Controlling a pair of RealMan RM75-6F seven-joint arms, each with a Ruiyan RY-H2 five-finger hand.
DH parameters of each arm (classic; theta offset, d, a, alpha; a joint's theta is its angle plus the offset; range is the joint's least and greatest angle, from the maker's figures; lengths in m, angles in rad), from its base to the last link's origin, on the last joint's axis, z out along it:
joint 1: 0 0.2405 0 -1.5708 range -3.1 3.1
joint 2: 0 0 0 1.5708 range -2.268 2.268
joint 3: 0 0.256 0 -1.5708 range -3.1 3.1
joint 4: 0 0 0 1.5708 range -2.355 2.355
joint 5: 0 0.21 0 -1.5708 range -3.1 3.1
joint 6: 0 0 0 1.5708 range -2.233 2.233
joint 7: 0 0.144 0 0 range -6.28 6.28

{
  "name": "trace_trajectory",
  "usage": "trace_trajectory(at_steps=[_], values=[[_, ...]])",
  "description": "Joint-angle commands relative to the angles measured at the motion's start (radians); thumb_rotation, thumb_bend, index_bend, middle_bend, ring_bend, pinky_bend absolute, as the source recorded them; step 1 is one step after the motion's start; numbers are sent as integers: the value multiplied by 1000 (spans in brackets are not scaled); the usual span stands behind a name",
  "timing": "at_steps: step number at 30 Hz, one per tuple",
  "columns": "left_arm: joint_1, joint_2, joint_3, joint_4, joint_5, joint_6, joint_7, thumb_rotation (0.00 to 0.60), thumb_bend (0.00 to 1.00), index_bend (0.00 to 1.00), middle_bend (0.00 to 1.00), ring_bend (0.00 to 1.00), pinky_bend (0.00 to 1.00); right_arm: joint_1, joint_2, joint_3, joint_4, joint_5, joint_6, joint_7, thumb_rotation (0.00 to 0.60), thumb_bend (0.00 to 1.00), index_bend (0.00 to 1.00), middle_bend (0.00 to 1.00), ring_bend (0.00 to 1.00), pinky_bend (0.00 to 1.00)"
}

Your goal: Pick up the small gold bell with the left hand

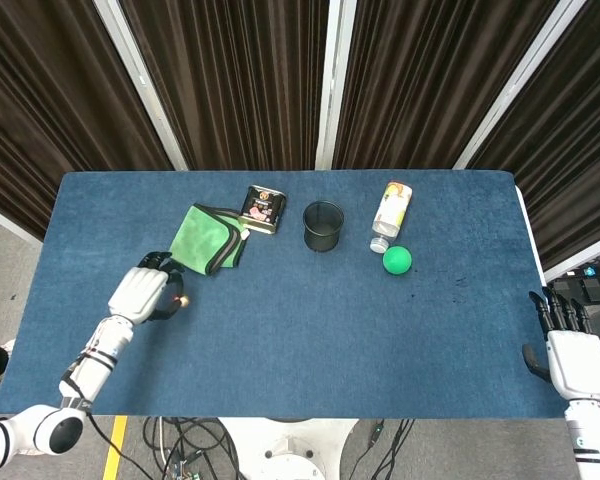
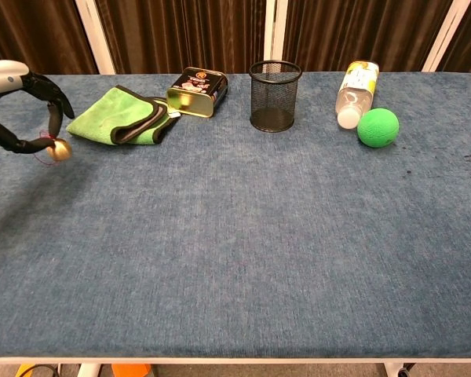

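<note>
My left hand hangs over the table's left part, beside the cloth. It pinches the small gold bell at its fingertips, and the bell is clear of the table surface. A bit of red string shows beside the bell. My right hand stays past the table's right front corner in the head view, fingers straight and apart, holding nothing.
A folded green cloth lies just right of the left hand. To the right of it lie a gold tin, a black mesh cup, a tipped bottle and a green ball. The blue table stretches wide in front.
</note>
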Motion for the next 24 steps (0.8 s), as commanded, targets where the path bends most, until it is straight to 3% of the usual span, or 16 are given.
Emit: trace_trajectory(at_steps=[1,16,24], values=[[1,-42,14,43,26,-8,-79,600,417,637,265,89,102,2,-2,1,5,3,-5,6,600,309,0,0,0,0],[8,-180,58,176,47,43,35,600,416,633,268,89,102,1,-6,-1,15,1,-5,16,600,311,0,0,0,0],[4,-192,57,194,30,28,51,600,416,623,268,88,102,2,-8,-1,18,2,-8,16,600,316,0,0,0,0]])
